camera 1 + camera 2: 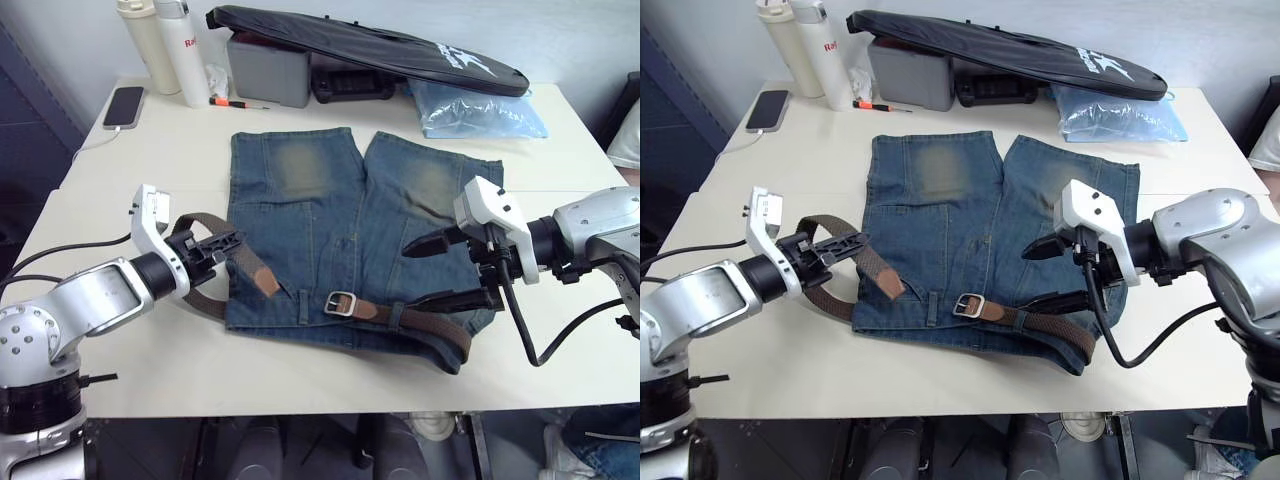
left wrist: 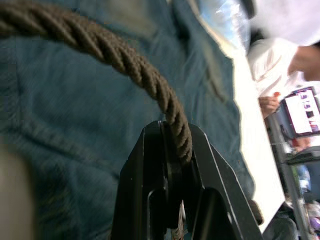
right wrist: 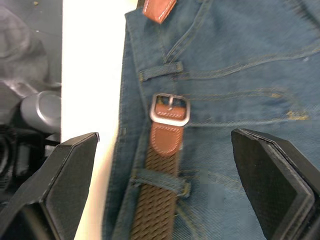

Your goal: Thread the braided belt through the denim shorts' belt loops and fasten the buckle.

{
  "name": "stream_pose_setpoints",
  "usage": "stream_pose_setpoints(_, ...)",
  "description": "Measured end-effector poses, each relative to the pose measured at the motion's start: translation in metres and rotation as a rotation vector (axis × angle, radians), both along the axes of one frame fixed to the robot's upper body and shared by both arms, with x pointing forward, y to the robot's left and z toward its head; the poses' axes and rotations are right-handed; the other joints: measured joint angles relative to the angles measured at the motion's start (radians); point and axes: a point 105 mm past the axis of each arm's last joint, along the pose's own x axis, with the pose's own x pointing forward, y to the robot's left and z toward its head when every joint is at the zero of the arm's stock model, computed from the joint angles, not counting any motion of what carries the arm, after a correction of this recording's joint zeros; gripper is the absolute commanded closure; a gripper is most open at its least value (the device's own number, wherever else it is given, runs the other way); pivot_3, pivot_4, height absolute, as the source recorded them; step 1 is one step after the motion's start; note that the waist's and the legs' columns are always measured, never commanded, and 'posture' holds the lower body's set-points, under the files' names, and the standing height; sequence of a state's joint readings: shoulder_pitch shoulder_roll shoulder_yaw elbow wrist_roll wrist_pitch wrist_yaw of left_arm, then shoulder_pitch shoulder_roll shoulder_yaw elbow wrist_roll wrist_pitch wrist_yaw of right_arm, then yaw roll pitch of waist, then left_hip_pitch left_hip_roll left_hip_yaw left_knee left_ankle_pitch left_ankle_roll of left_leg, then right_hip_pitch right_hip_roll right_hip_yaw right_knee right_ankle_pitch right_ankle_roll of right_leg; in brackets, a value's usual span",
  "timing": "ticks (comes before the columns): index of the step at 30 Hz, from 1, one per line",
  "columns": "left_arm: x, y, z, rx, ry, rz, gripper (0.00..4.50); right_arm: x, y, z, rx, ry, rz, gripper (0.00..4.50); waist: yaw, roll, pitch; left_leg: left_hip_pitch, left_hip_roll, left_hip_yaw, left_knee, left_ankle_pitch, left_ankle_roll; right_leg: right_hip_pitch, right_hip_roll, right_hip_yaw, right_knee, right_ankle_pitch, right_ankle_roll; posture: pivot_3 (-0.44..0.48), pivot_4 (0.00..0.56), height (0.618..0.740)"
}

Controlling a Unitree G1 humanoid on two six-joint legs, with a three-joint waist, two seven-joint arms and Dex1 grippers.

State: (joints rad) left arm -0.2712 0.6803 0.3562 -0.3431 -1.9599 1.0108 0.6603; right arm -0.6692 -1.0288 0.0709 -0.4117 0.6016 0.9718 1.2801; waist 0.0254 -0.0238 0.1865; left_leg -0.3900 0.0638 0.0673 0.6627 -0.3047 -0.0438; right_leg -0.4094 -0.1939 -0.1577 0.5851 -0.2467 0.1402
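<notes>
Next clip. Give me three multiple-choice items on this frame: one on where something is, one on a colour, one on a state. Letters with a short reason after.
1. Where is the buckle?
A. on the shorts' waistband
B. beside the phone
C. hanging off the table

2. What colour is the belt?
A. red
B. brown
C. white

3. What is the left tool doing?
A. open above the table
B. shut on the belt
C. holding the phone

Answers: 1 A, it lies on denim by a loop; 2 B, the weave is brown; 3 B, the left wrist view shows it clamping the strap, while the right tool is open.
</notes>
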Motion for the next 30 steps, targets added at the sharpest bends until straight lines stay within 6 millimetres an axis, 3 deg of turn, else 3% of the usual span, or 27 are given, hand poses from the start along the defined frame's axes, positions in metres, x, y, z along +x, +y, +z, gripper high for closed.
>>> stream_pose_setpoints(6, -0.006, 0.002, -0.006, -0.055, 0.013, 0.115, 4.5, -0.004, -0.008, -0.002, -0.044, 0.037, -0.039, 0.01, 0.001, 0.0, 0.0, 0.0, 0.0, 0.0, 0.0, 0.0, 0.0, 0.0, 0.0, 0.0, 0.0, 0.0, 0.0, 0.0, 0.15, 0.74)
stream_pose_setpoints(10, -0.018, -0.008, -0.023, -0.07, 0.065, 0.112, 4.5, -0.004, -0.012, -0.002, -0.059, 0.041, -0.068, 0.01, 0.002, 0.0, 0.0, 0.0, 0.0, 0.0, 0.0, 0.0, 0.0, 0.0, 0.0, 0.0, 0.0, 0.0, 0.0, 0.0, 0.15, 0.74)
stream_pose_setpoints(13, -0.012, -0.007, -0.012, -0.107, 0.027, 0.137, 4.5, 0.003, -0.008, -0.002, -0.052, -0.008, -0.075, 0.01, 0.002, 0.0, 0.0, 0.0, 0.0, 0.0, 0.001, 0.0, 0.0, 0.0, 0.0, 0.0, 0.0, 0.0, -0.001, 0.0, 0.15, 0.74)
stream_pose_setpoints(16, -0.007, -0.006, 0.001, -0.117, -0.024, 0.13, 4.5, 0.021, 0.006, -0.009, -0.036, -0.094, -0.083, 0.01, 0.0, 0.0, 0.0, 0.0, 0.0, 0.0, 0.001, 0.0, 0.0, 0.0, 0.0, 0.0, 0.0, 0.0, -0.001, 0.0, 0.15, 0.74)
stream_pose_setpoints(18, -0.005, -0.004, 0.006, -0.107, -0.043, 0.123, 4.5, 0.053, 0.018, -0.015, 0.004, -0.161, -0.154, 0.01, -0.007, 0.0, 0.0, 0.0, 0.001, 0.001, 0.001, 0.0, 0.0, -0.001, 0.001, 0.001, 0.0, 0.0, -0.001, 0.0, 0.15, 0.74)
stream_pose_setpoints(21, -0.005, -0.003, 0.008, -0.102, -0.053, 0.114, 4.5, 0.074, 0.034, -0.027, 0.038, -0.15, -0.174, 0.01, -0.005, 0.001, 0.0, 0.0, 0.001, 0.001, 0.0, 0.0, 0.0, -0.001, 0.002, 0.001, 0.0, 0.0, -0.001, 0.0, 0.15, 0.74)
stream_pose_setpoints(25, -0.006, -0.008, 0.007, -0.088, -0.054, 0.087, 4.5, 0.096, 0.052, -0.067, 0.002, -0.113, -0.171, 0.01, -0.001, 0.001, 0.001, -0.001, 0.001, 0.002, 0.001, 0.0, 0.0, -0.001, 0.002, 0.0, 0.0, 0.0, -0.001, 0.0, 0.15, 0.74)
stream_pose_setpoints(29, -0.007, -0.012, 0.005, -0.074, -0.046, 0.068, 4.5, 0.114, 0.066, -0.082, 0.0, -0.089, -0.194, 0.01, -0.005, 0.002, 0.001, 0.0, 0.002, 0.002, 0.001, 0.0, 0.0, -0.001, 0.002, 0.001, 0.001, 0.0, -0.001, 0.0, 0.15, 0.74)
stream_pose_setpoints(30, -0.007, -0.014, 0.004, -0.072, -0.042, 0.062, 4.5, 0.116, 0.066, -0.085, -0.007, -0.088, -0.195, 0.25, -0.005, 0.002, 0.001, 0.0, 0.002, 0.001, 0.001, 0.0, 0.0, -0.001, 0.002, 0.001, 0.001, 0.0, -0.001, 0.0, 0.15, 0.74)
